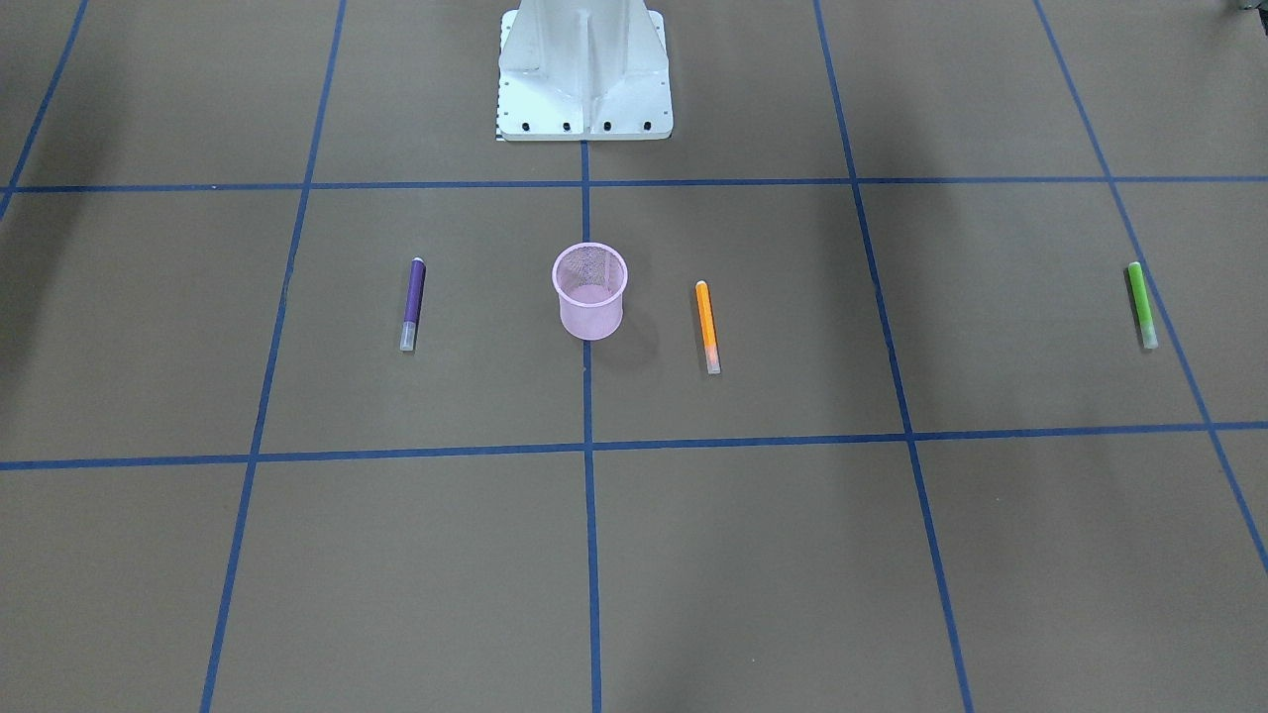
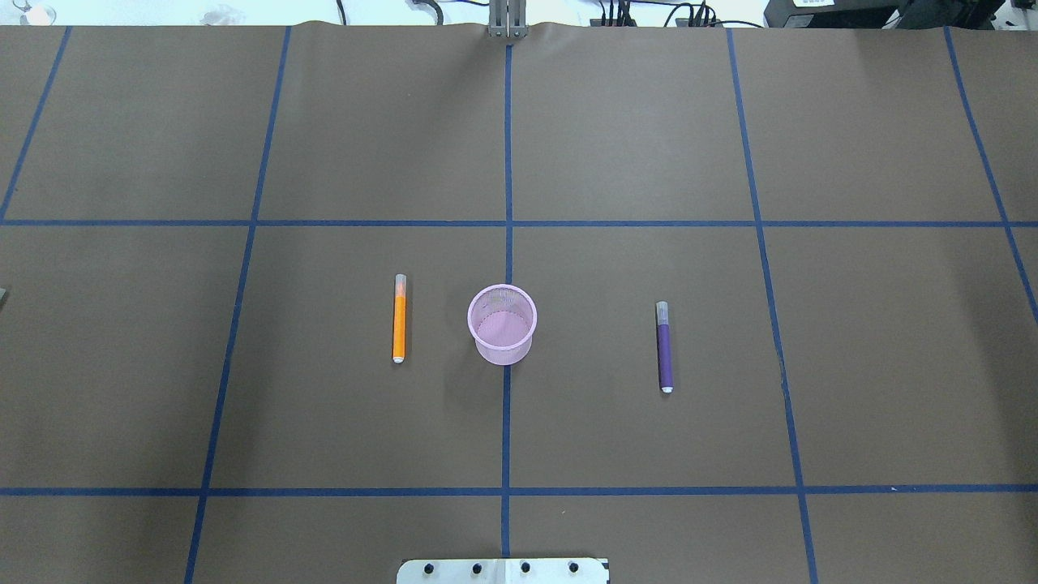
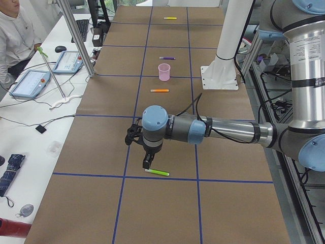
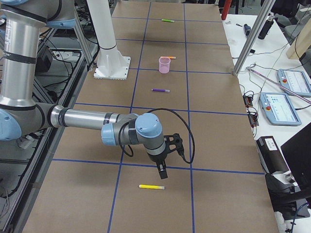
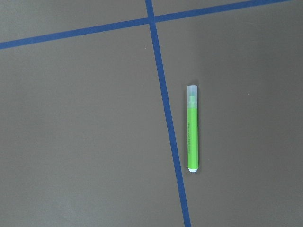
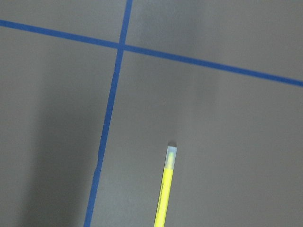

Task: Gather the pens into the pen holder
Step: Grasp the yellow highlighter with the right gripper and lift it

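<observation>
The pink mesh pen holder [image 2: 502, 324] stands upright at the table's middle. An orange pen [image 2: 399, 318] lies to its left and a purple pen [image 2: 664, 347] to its right. A green pen [image 3: 157, 173] lies at the table's left end, just below my left gripper [image 3: 147, 163], and shows in the left wrist view [image 5: 192, 128]. A yellow pen [image 4: 151, 187] lies at the right end, a little past my right gripper [image 4: 162, 168], and shows in the right wrist view [image 6: 165, 189]. I cannot tell whether either gripper is open or shut.
The white robot base [image 1: 584, 74] stands on the near side of the pen holder. Blue tape lines [image 2: 508, 243] cross the brown table cover. Operator desks with control pendants [image 3: 31, 81] and a seated person [image 3: 15, 25] line the table's far side.
</observation>
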Controlling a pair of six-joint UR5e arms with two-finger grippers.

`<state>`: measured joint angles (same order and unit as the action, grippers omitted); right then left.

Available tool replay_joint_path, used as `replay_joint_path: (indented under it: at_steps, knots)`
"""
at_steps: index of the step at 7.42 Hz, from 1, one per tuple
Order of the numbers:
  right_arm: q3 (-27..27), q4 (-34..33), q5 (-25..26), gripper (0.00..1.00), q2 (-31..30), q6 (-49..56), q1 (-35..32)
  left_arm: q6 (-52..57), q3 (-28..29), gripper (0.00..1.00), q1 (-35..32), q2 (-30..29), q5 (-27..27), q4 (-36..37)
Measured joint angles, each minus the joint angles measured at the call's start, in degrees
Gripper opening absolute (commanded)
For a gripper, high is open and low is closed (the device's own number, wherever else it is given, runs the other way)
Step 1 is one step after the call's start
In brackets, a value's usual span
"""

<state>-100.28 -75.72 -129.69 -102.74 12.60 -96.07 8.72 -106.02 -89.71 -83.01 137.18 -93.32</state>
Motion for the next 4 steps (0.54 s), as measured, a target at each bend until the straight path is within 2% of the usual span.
replay_joint_path:
  at_steps: [2,4]
  knots:
    - [2.74,4.87,-0.63,1.0,0.68,-0.53,0.0,0.13,0.91,1.0,0.05,-5.62,0.21,-0.26]
    - [6.44,8.28,-2.55,0.99,0.8,-1.87,0.22,0.3,1.1,1.0,0.06,-7.11,0.49,-0.84]
